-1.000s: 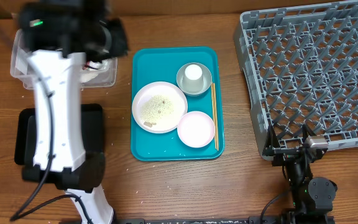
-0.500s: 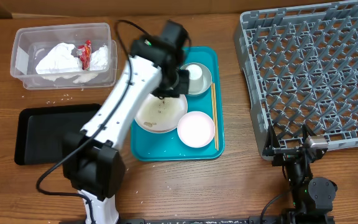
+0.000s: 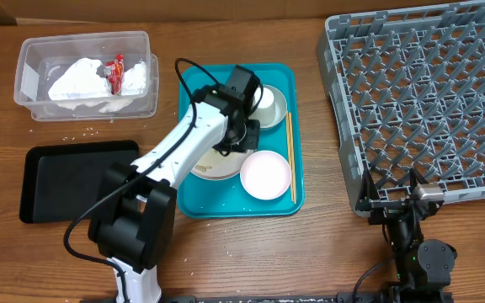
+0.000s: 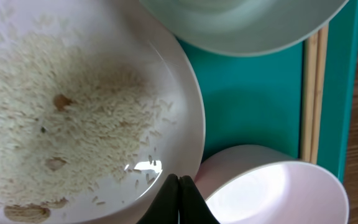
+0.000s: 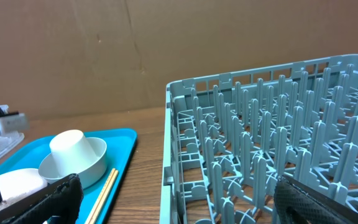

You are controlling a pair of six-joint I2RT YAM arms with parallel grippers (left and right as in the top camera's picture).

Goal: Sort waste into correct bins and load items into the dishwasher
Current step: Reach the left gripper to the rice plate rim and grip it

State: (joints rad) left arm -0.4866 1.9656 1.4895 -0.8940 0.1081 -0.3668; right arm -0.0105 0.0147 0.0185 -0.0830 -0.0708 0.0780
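Left arm (image 3: 183, 143) swings from clear tub (image 3: 28, 63) at 10 o'clock to teal tray (image 3: 196, 80) at centre.

Overhead: napkin (image 3: 78, 80) and red packet (image 3: 114, 74) lie in tub; left gripper (image 3: 244, 135) sits over large plate (image 3: 215, 170), 3 o'clock rim; dish rack (image 3: 419, 101) at 2 o'clock, unloaded.

Left wrist: fingertips (image 4: 179, 190) pressed together, nothing visible between; rice (image 4: 55, 124) covers plate, so scraping likely next.

Right wrist: right gripper (image 5: 179, 202) spread wide, idle beside rack.

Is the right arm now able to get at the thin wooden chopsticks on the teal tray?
Probably yes. The thin wooden chopsticks lie uncovered along the right edge of the teal tray, the side facing the open right gripper. The shut left gripper is over the large white plate.
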